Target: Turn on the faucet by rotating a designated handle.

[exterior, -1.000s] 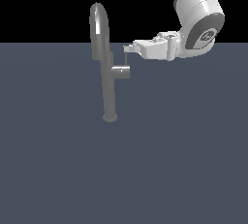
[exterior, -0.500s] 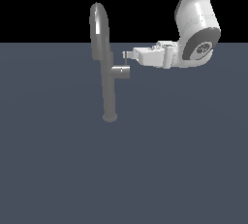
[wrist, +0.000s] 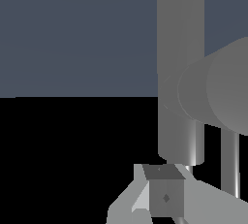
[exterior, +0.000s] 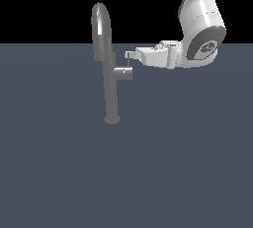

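The faucet [exterior: 109, 74] is a tall glossy grey tube with an arched top, standing on a small round base on the dark floor. A short side stub [exterior: 123, 73] points to the exterior view's right. The handle [exterior: 129, 62], a thin grey rod, rises from the stub's end. My gripper [exterior: 129, 55] reaches in from the exterior view's right and is shut, holding nothing, with its tip at the rod's upper end. Whether it touches the rod is unclear. In the wrist view the faucet [wrist: 180, 72], the stub [wrist: 218, 89] and the handle [wrist: 230, 162] loom close beyond the fingertips [wrist: 164, 196].
The white arm [exterior: 200, 29] comes down from the upper part of the exterior view's right. The flat dark grey floor [exterior: 148, 172] spreads around the faucet's base [exterior: 112, 119].
My gripper has sunk slightly and come in closer above the handle's top. The faucet and handle have not visibly moved.
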### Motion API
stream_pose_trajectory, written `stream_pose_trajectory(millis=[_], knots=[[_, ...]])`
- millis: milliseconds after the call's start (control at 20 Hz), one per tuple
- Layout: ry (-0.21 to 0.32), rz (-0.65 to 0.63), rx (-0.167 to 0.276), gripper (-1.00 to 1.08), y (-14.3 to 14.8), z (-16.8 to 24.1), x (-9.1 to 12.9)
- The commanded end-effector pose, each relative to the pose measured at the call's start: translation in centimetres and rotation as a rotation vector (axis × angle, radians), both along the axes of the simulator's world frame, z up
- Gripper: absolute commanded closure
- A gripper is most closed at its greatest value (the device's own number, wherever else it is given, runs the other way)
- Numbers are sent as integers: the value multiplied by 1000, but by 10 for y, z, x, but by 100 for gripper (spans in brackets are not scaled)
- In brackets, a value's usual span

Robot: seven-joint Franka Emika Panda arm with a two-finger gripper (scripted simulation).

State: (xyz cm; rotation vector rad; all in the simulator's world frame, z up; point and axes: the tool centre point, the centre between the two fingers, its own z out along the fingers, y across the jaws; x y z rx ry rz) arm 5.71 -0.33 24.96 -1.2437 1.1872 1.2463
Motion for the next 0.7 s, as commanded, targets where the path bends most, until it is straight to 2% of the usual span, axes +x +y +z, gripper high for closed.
stream_pose_trajectory(millis=[0, 650], knots=[[-1, 0, 0, 108, 0, 3, -5], [0, -3, -1, 108, -2, 8, -33]])
